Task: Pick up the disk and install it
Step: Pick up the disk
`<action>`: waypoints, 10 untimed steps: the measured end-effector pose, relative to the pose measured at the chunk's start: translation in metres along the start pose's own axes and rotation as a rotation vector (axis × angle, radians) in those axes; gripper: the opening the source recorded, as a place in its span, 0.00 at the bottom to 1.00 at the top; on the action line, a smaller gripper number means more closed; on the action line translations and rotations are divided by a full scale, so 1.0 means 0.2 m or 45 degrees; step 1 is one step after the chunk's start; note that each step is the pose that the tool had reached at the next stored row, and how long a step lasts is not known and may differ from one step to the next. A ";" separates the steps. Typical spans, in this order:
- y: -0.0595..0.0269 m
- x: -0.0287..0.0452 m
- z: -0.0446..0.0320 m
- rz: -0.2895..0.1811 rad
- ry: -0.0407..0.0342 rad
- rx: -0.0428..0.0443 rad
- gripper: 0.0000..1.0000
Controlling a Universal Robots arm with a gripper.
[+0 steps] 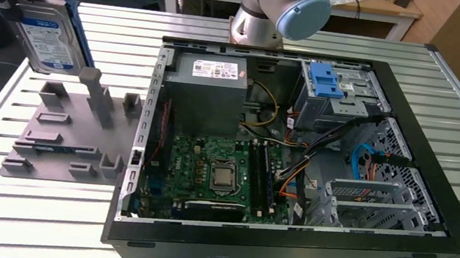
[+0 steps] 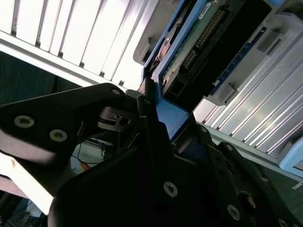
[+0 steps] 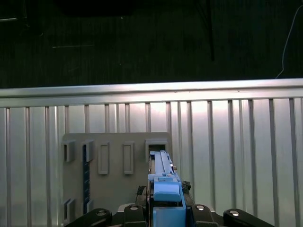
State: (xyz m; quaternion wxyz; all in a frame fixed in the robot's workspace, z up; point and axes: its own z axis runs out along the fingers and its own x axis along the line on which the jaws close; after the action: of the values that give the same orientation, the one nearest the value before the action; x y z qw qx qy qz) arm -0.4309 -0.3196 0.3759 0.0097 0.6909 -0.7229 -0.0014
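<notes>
Disk (image 1: 47, 36) clamped in gripper (image 3: 164, 190), above grey fixture (image 1: 51, 143); open computer case (image 1: 286, 252) beside.

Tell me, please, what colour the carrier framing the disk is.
Blue; the disk carrier shows best in the first wrist view.

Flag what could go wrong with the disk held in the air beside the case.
1. The jaws appear to grip the disk only by one end of its blue carrier, so it might tilt or slip.
2. It hangs close over the grey fixture's posts; a low sweep could clip them.
3. Loose cables lie beside the drive bay and could snag.
</notes>
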 end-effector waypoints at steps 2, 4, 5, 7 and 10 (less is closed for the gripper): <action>0.000 0.000 -0.012 0.000 -0.0007 0.000 0.36; 0.000 0.000 -0.023 0.000 -0.0016 0.000 0.36; 0.000 0.000 -0.028 0.000 -0.0020 0.000 0.36; 0.001 0.001 -0.039 0.000 -0.0028 0.000 0.36; 0.001 0.001 -0.054 0.000 -0.0043 0.000 0.36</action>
State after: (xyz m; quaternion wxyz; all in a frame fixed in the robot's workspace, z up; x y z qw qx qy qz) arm -0.4308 -0.3197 0.3866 0.0085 0.6909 -0.7229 -0.0026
